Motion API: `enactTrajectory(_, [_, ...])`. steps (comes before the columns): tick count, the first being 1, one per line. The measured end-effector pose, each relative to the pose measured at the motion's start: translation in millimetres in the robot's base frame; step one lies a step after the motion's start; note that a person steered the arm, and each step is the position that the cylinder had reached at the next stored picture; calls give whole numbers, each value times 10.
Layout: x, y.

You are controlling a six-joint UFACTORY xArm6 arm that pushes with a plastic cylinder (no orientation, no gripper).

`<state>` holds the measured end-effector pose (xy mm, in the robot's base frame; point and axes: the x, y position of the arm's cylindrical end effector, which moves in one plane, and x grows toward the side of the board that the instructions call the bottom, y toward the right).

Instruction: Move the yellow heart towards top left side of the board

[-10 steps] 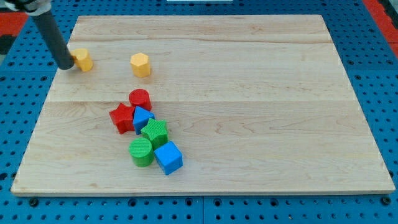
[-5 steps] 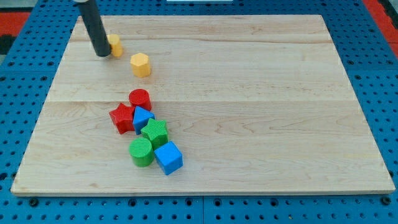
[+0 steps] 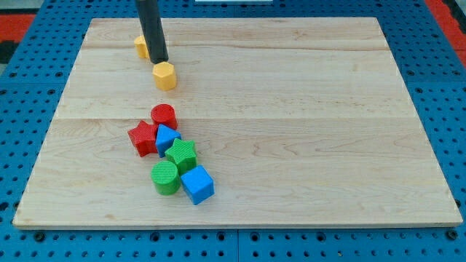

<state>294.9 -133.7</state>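
The yellow heart (image 3: 141, 46) lies near the view's top left of the wooden board (image 3: 291, 109), partly hidden behind my rod. My tip (image 3: 161, 60) rests just right of and below the heart, touching or almost touching it. A yellow hexagonal block (image 3: 165, 76) sits just below my tip.
A cluster lies lower left of centre: a red cylinder (image 3: 164, 116), red star (image 3: 143, 137), blue block (image 3: 167, 137), green star (image 3: 181, 154), green cylinder (image 3: 165, 177) and blue cube (image 3: 196, 184). Blue pegboard surrounds the board.
My rod swept from the board's left edge to the right and up. The yellow heart moved with it, right and toward the top. The other blocks stayed put.
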Motion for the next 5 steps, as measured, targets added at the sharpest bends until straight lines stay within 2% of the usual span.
enactTrajectory(1, [-358, -64])
enactTrajectory(5, [-492, -214])
